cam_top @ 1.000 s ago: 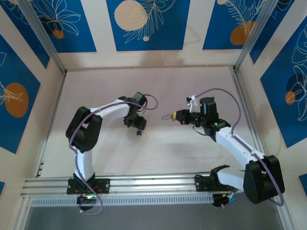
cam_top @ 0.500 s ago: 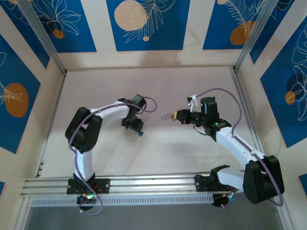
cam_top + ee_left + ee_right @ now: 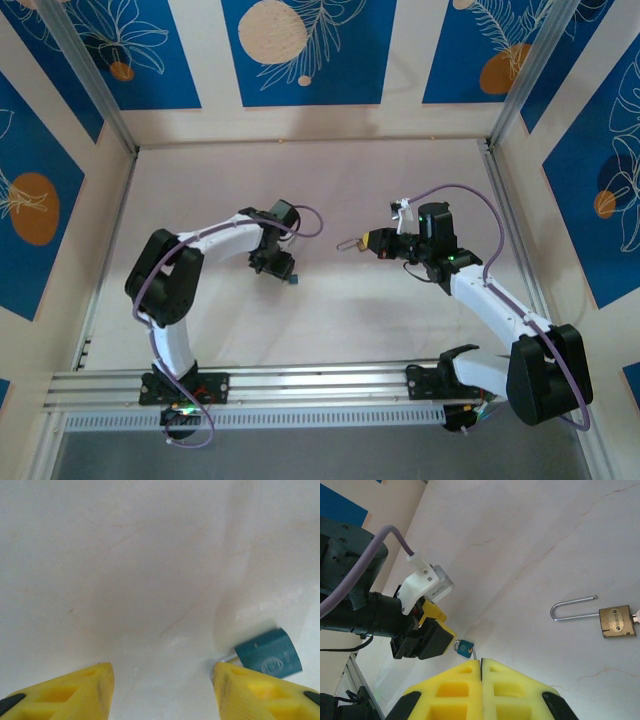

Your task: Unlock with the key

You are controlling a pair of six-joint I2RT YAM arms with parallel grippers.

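You have a pale, veined table [image 3: 400, 170], with blue leaf-print panels [image 3: 305, 50] on the wall at twelve o'clock. A slotted aluminium rail [image 3: 320, 385] runs along six o'clock. In your right wrist view a brass padlock [image 3: 615, 621] lies flat at three o'clock, with its shackle pointing to nine and seemingly sprung open.

Both arms same build; left arm [image 3: 225, 238] & right arm [image 3: 495, 303] = white links w/ bulky black joint housings; purple cable [image 3: 468, 192] runs along each, looping free nr the wrist; ends in white plug [image 3: 422, 582] beside black cylindrical wrist module; left gripper [image 3: 160, 690] & right gripper [image 3: 481, 680] have yellow wedge fingers [image 3: 455, 692] w/ moulded recesses, black inserts at outer edges; small green light [image 3: 450, 258] on right forearm.
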